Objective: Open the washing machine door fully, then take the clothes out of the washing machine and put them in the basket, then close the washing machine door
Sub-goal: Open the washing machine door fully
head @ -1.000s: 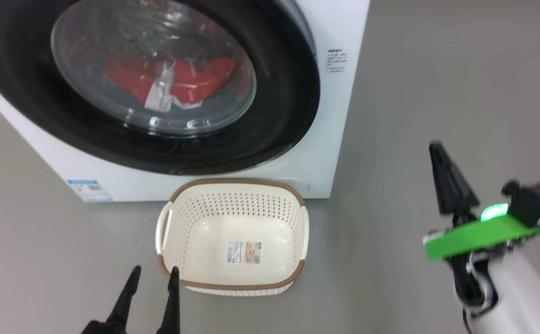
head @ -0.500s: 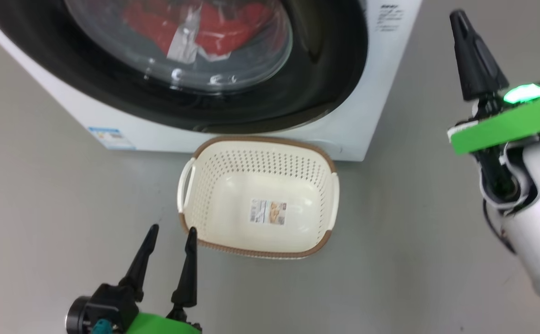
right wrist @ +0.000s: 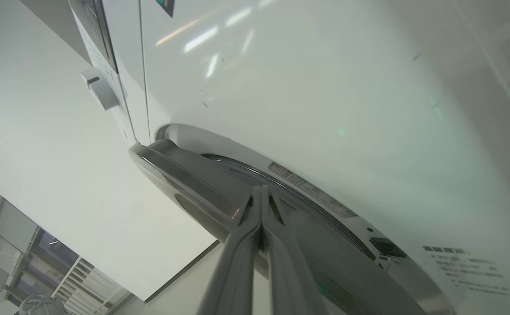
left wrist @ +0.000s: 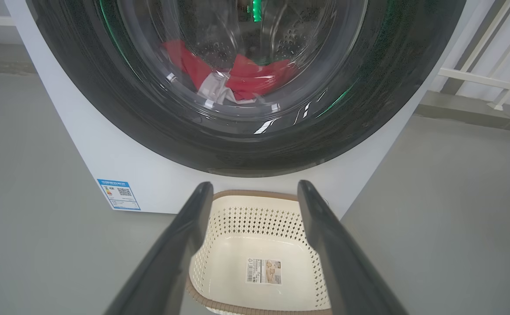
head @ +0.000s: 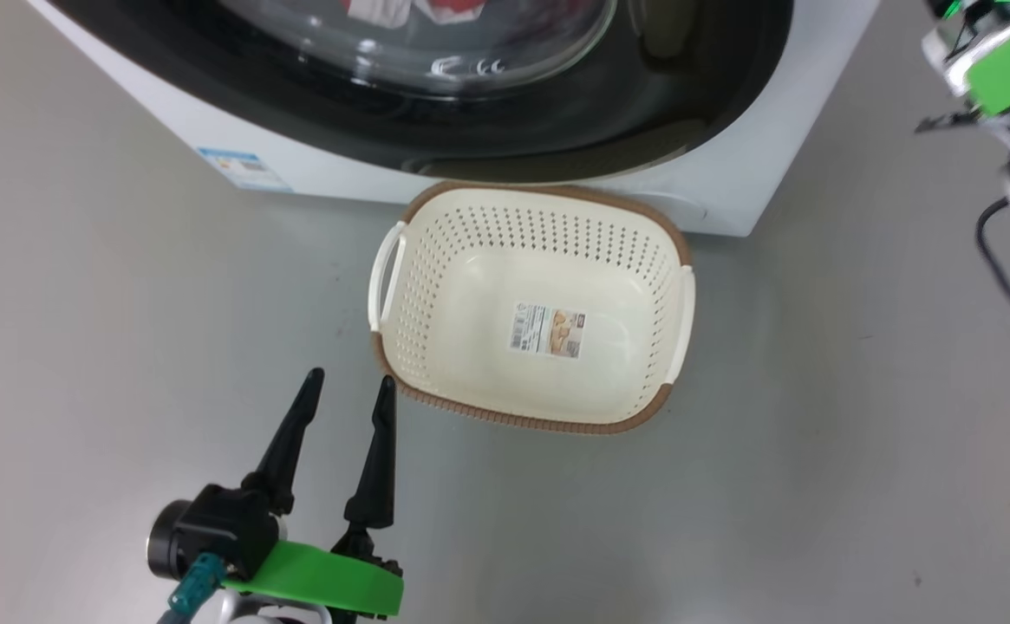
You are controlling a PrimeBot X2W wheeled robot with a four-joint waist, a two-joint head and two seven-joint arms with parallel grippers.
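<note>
The right tool point(right wrist: 260, 190) rises from the bottom edge, its two fingers pressed flat together. Its tips lie at the outer edge of the door point(right wrist: 184, 183), whose glossy rim is seen side-on (whether they touch it is unclear). Behind the rim curves a grey ring carrying a long label point(right wrist: 311, 192). The white washer point(right wrist: 325, 87) spreads above and to the right, with small print point(right wrist: 465, 262) low on it. A pale wall point(right wrist: 40, 153) stands to the left.

Smooth grey floor point(head: 123, 347), white railing point(left wrist: 482, 78) beyond
</note>
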